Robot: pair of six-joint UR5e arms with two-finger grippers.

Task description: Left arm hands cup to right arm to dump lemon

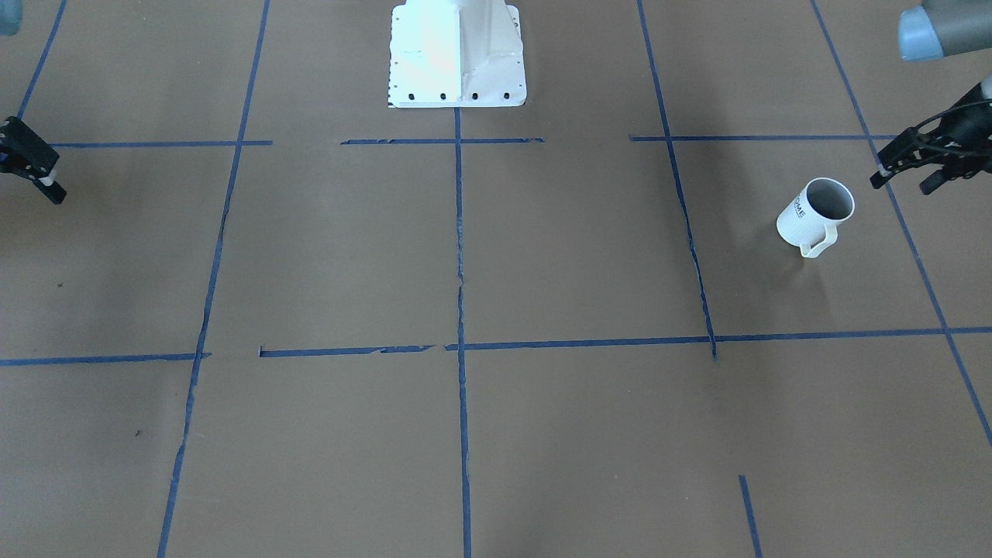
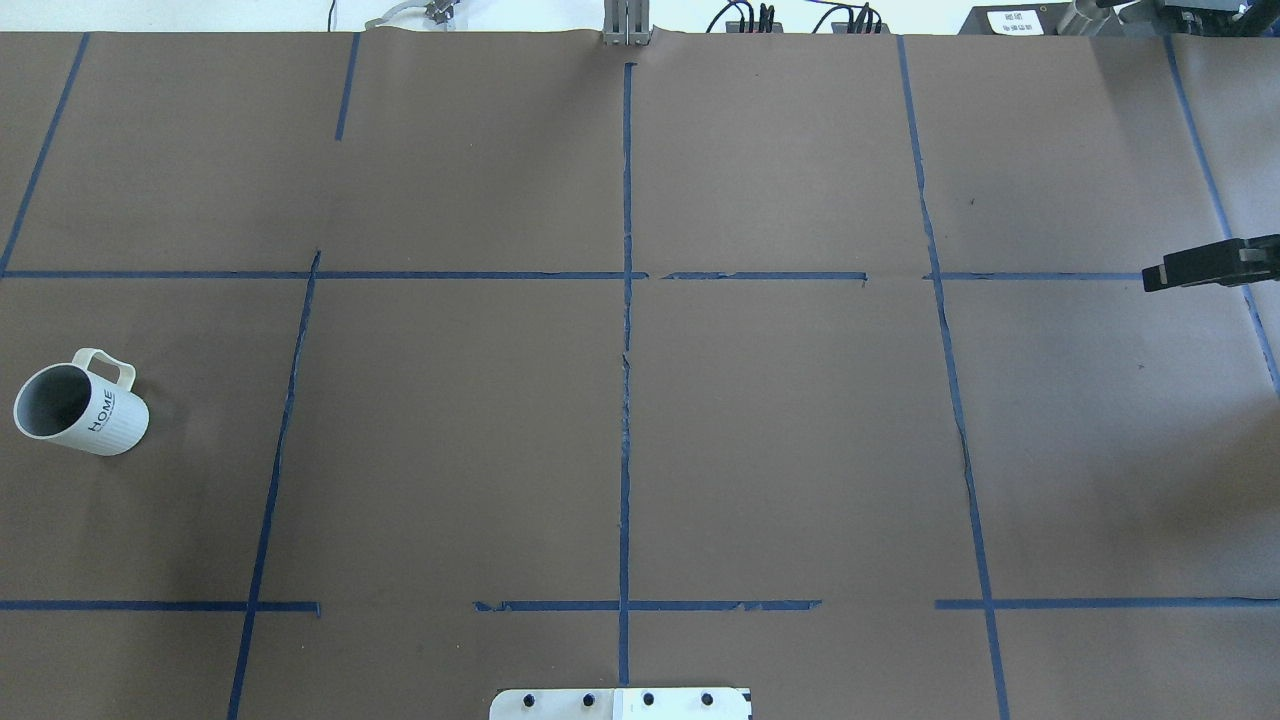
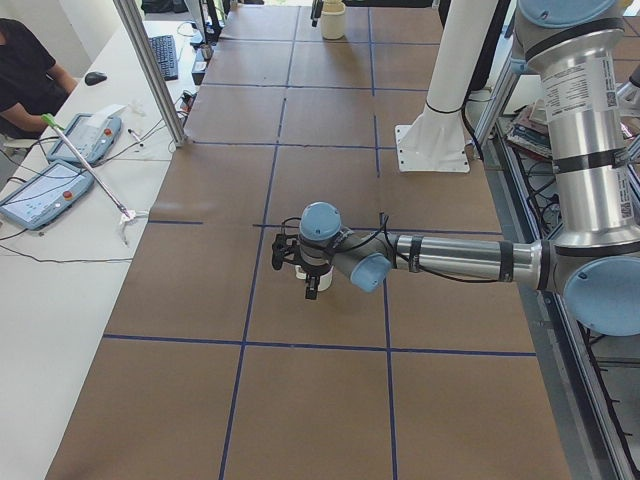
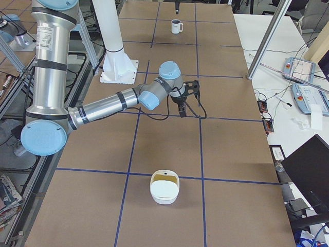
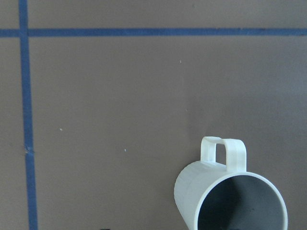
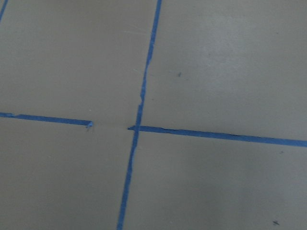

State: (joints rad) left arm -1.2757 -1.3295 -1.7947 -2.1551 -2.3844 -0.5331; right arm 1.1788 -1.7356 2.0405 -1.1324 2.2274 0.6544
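The cup (image 1: 814, 213), a white mug with a grey inside and black "HOME" lettering, stands upright on the brown table at the robot's far left (image 2: 80, 405). It fills the lower right of the left wrist view (image 5: 230, 201), handle pointing away. No lemon shows; what I see of the cup's inside is grey. My left gripper (image 1: 900, 184) hangs open just beside the cup, apart from it, its fingers spread and holding nothing. My right gripper (image 2: 1155, 278) hovers over the table's far right side (image 1: 48, 186), open and holding nothing.
The robot's white base (image 1: 457, 54) sits at the middle of the table's robot side. Blue tape lines (image 2: 625, 400) divide the brown surface into squares. A white container (image 4: 164, 186) with a yellowish inside rests near the right end. A person sits at a side desk (image 3: 25, 70).
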